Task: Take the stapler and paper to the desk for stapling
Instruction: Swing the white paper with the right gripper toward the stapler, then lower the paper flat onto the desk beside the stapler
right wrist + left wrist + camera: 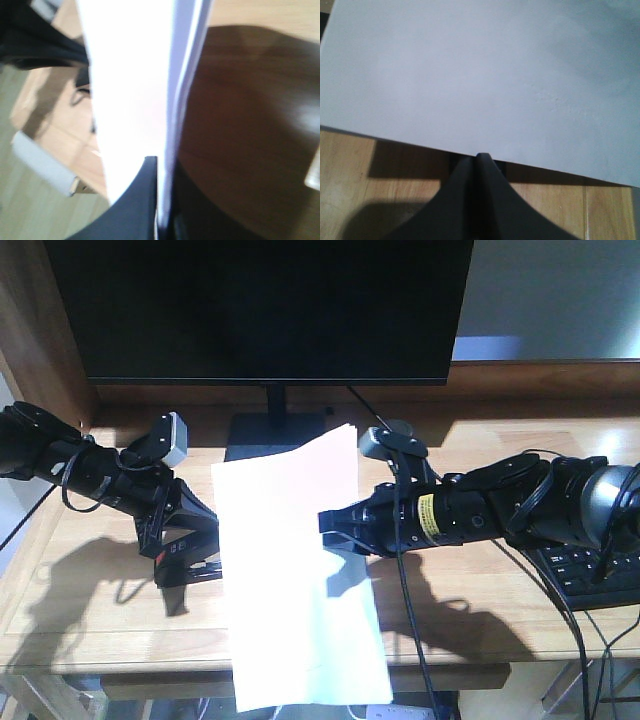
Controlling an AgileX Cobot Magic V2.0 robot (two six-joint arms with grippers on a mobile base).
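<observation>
The paper (295,570) hangs past the tabletop's (470,640) near edge, my right fingers (338,525) clamped on its right side to steady it. My left fingers (462,200), pressed together, meet its left edge above the stapler (185,558), seemingly lined up for stapling; the monitor (260,300) stands behind.

Smooth, matt white paper (295,570), thin and bright where lit. Pale planked wood on the desk (500,640), satin finish with visible grain. Matt black monitor screen (260,300); dark matt plastic keyboard (590,575).
</observation>
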